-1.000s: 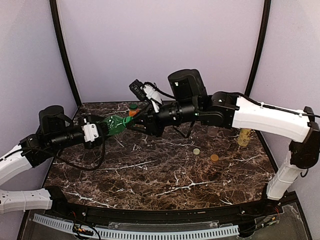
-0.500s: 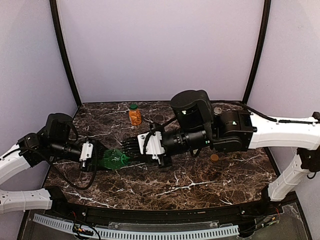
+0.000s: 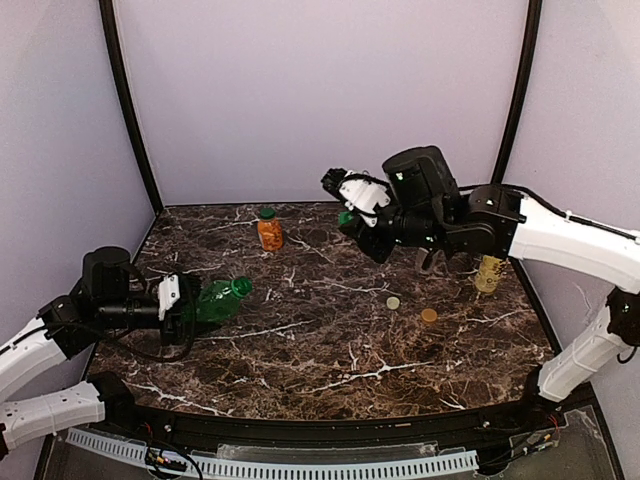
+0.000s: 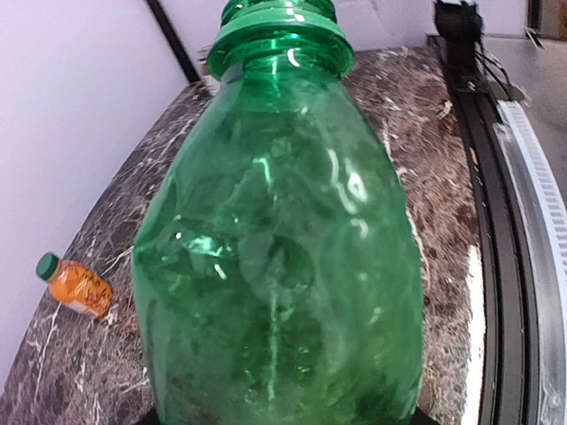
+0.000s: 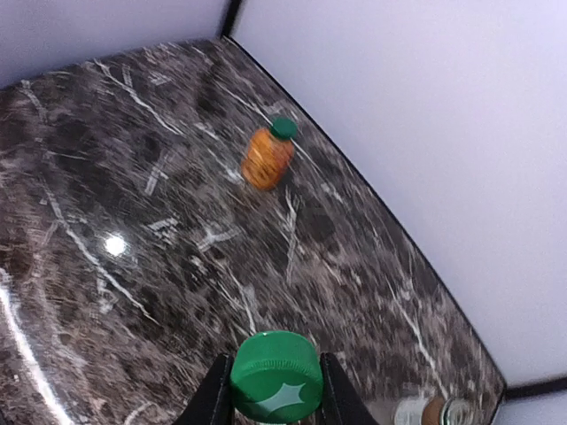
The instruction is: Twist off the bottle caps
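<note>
Lab enclosure — blank walls, marble tabletop
</note>
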